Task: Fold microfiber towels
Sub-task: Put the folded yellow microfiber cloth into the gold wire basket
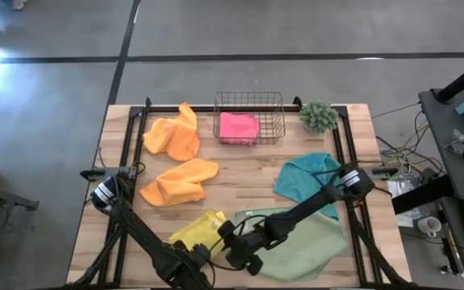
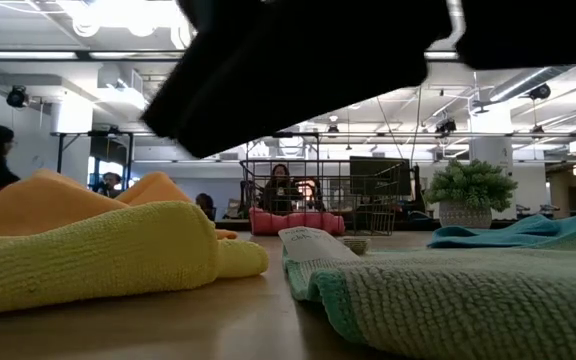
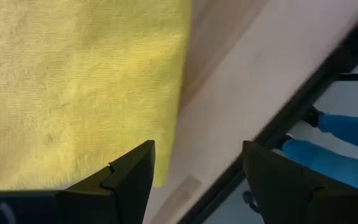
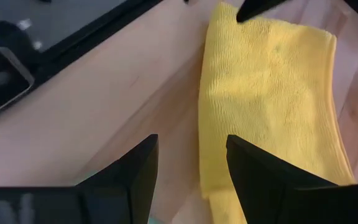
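Both pincers part open and empty over the yellow towel at the counter's near edge.

The left pincer [image 3: 194, 180] and right pincer [image 4: 191, 171] hover above the yellow towel [image 1: 198, 229], gripping nothing. The green towel [image 1: 300, 246] lies just beside it, the teal towel [image 1: 306, 177] behind that. Two orange towels [image 1: 176, 137] [image 1: 180, 182] lie on the left half; the pink towel [image 1: 238, 127] sits in the wire basket [image 1: 279, 109].

Wire basket [image 1: 249, 118] near the far edge of the wooden table [image 1: 248, 171] — small green fuzzy plant [image 1: 319, 116] just beside it. People seated in the room beyond — dim.
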